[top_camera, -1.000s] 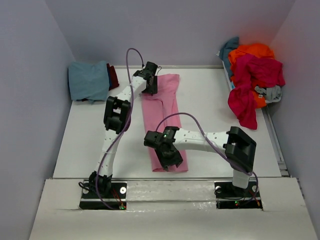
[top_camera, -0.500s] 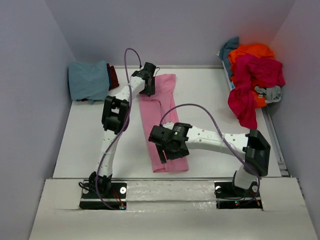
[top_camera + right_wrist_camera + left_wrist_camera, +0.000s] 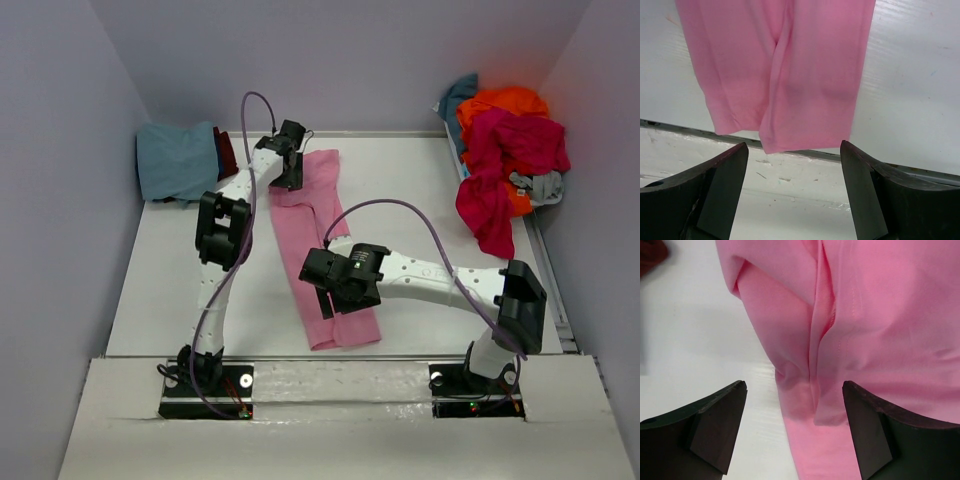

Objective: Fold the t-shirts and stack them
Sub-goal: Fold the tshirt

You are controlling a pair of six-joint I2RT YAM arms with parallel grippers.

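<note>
Down the middle of the table (image 3: pixel 420 220) lies the pink t-shirt (image 3: pixel 300 255), folded lengthwise. Left gripper (image 3: pixel 794 390) hovers wide open over its far end, right gripper (image 3: pixel 792 150) wide open over its near hem.

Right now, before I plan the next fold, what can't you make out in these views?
- Top view: the right gripper and its arm cover the pink t-shirt's middle.
- Top view: a dark red cloth is mostly hidden by the folded blue t-shirt; the left wrist view crops it at the corner.
- Top view: the pile at the right overlaps itself, so its t-shirts cannot be counted.
- Wrist views: frame edges crop the pink t-shirt's length.
</note>
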